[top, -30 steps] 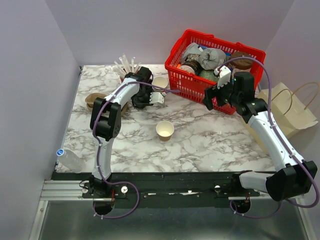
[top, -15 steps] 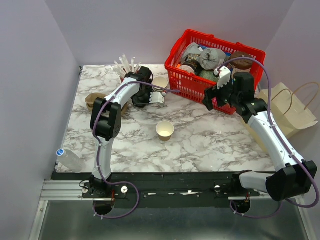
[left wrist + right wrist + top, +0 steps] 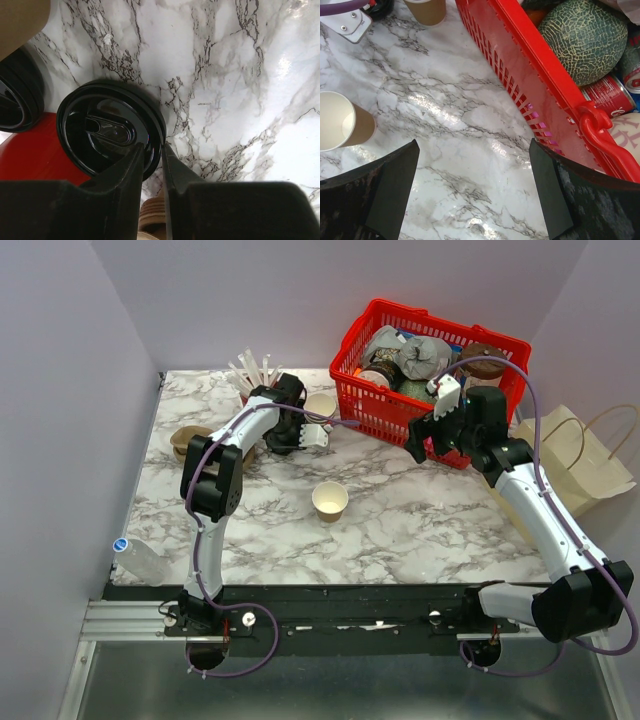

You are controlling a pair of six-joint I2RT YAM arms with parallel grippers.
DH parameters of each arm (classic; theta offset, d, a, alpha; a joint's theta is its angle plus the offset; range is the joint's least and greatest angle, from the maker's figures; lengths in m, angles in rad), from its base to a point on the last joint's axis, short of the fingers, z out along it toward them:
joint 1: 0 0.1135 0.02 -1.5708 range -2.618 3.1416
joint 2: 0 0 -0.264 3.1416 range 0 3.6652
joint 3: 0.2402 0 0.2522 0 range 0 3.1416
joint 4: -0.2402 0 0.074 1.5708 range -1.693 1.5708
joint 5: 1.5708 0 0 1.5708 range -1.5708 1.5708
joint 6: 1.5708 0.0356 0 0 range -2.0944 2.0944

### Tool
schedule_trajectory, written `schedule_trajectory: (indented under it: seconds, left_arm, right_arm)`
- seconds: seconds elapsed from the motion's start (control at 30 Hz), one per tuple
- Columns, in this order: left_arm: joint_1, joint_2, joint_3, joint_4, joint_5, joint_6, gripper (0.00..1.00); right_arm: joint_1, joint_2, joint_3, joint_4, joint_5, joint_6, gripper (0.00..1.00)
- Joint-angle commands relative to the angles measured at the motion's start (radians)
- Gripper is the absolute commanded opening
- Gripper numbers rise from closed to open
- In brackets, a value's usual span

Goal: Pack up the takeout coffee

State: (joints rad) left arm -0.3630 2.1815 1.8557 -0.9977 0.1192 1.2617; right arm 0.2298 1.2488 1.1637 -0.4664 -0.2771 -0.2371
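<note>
The takeout coffee cup (image 3: 330, 500), brown kraft with a pale rim, stands open and upright mid-table; it also shows at the left edge of the right wrist view (image 3: 342, 125). My left gripper (image 3: 290, 438) is at the back left beside the straws. In its wrist view the left gripper (image 3: 152, 146) is shut on the near rim of a black round lid (image 3: 107, 130). My right gripper (image 3: 420, 445) is open and empty above bare marble (image 3: 474, 150), just in front of the red basket (image 3: 530, 75) and right of the cup.
The red basket (image 3: 440, 425) holds a melon (image 3: 582, 37), cans and wrapped goods. A nested cup stack (image 3: 320, 405) and a red cup of straws (image 3: 250, 375) flank the left gripper. A second black lid (image 3: 15, 100) is nearby. A paper bag (image 3: 590, 465) lies at right, a bottle (image 3: 140, 560) at front left.
The right gripper has stayed in place. The left arm and the cup have not visibly moved.
</note>
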Motion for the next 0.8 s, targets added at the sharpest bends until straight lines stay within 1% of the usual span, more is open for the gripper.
schedule_trajectory:
  seconds: [0.0, 0.33, 0.43, 0.47, 0.53, 0.57, 0.6, 0.77]
  left_arm:
    - [0.002, 0.018, -0.01, 0.01, -0.02, 0.022, 0.3]
    - [0.002, 0.018, -0.02, 0.01, -0.019, 0.028, 0.22]
    - [0.002, 0.015, -0.023, 0.01, -0.02, 0.03, 0.17]
    - [0.001, 0.014, -0.021, 0.008, -0.015, 0.03, 0.12]
    - [0.002, 0.009, -0.02, 0.005, -0.009, 0.03, 0.07]
    - [0.002, 0.003, -0.016, 0.004, -0.004, 0.024, 0.01]
    - [0.002, -0.002, -0.012, 0.002, 0.0, 0.018, 0.0]
    - [0.004, -0.069, -0.001, -0.019, 0.048, -0.054, 0.0]
  right_arm:
    - [0.0, -0.017, -0.009, -0.008, 0.003, -0.01, 1.0]
    - [0.0, -0.011, -0.009, -0.011, -0.004, -0.008, 1.0]
    - [0.0, -0.012, -0.009, -0.009, -0.004, -0.008, 1.0]
    - [0.0, -0.012, -0.009, -0.009, -0.004, -0.008, 1.0]
    - [0.0, -0.012, -0.01, -0.009, -0.002, -0.008, 1.0]
    - [0.002, -0.012, -0.01, -0.009, -0.002, -0.008, 1.0]
    - [0.002, -0.014, -0.009, -0.009, -0.002, -0.008, 1.0]
    - [0.0, -0.014, -0.009, -0.011, 0.003, -0.011, 1.0]
